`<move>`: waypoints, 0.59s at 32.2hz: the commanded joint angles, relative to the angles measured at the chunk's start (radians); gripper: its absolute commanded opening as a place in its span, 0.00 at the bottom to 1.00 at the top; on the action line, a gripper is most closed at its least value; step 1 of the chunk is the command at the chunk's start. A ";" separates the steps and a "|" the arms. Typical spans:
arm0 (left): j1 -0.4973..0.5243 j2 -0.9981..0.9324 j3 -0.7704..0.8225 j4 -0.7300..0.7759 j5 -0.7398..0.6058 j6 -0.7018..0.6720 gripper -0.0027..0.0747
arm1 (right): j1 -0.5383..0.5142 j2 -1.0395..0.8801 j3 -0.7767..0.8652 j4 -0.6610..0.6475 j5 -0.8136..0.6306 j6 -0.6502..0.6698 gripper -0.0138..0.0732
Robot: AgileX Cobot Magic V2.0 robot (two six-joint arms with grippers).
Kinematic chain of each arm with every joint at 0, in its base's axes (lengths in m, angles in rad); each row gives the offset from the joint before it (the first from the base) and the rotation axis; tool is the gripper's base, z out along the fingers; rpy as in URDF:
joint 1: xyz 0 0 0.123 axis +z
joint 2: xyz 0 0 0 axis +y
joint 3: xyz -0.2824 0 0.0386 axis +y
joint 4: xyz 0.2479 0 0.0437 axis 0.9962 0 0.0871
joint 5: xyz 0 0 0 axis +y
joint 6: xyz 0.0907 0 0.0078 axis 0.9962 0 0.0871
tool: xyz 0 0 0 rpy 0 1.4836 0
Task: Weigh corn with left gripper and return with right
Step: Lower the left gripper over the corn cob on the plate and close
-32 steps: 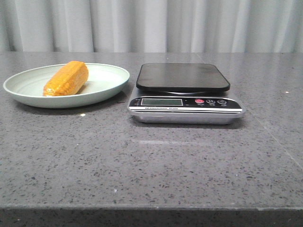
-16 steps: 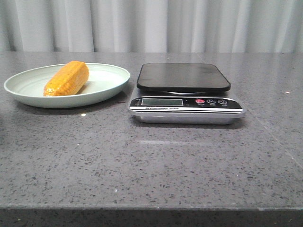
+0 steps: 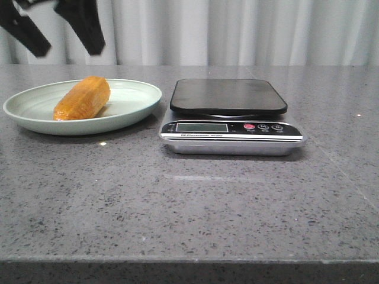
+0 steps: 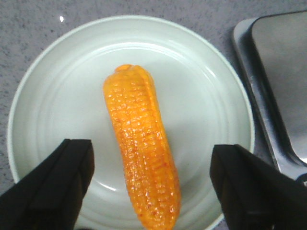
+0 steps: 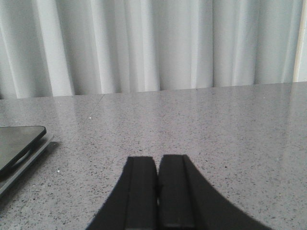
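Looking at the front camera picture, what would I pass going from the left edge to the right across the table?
Left hand hanging above → corn lying on the pale green plate → black-topped kitchen scale → bare grey table.

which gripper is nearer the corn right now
Left. The left gripper hangs open above the corn on the plate, fingers either side. The right gripper is shut, off beyond the scale.
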 commanded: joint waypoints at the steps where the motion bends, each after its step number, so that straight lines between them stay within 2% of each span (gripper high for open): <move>1: -0.007 0.033 -0.057 -0.011 -0.013 -0.041 0.76 | 0.000 -0.017 -0.007 0.002 -0.080 -0.005 0.32; 13: -0.007 0.161 -0.060 -0.011 0.029 -0.068 0.74 | 0.000 -0.017 -0.007 0.002 -0.080 -0.005 0.32; 16: -0.007 0.169 -0.061 -0.011 0.032 -0.068 0.63 | 0.000 -0.017 -0.007 0.002 -0.080 -0.005 0.32; 18: -0.007 0.169 -0.068 -0.011 0.032 -0.068 0.51 | 0.000 -0.017 -0.007 0.002 -0.080 -0.005 0.32; 19: -0.007 0.169 -0.077 -0.011 0.037 -0.068 0.42 | 0.000 -0.017 -0.007 0.002 -0.080 -0.005 0.32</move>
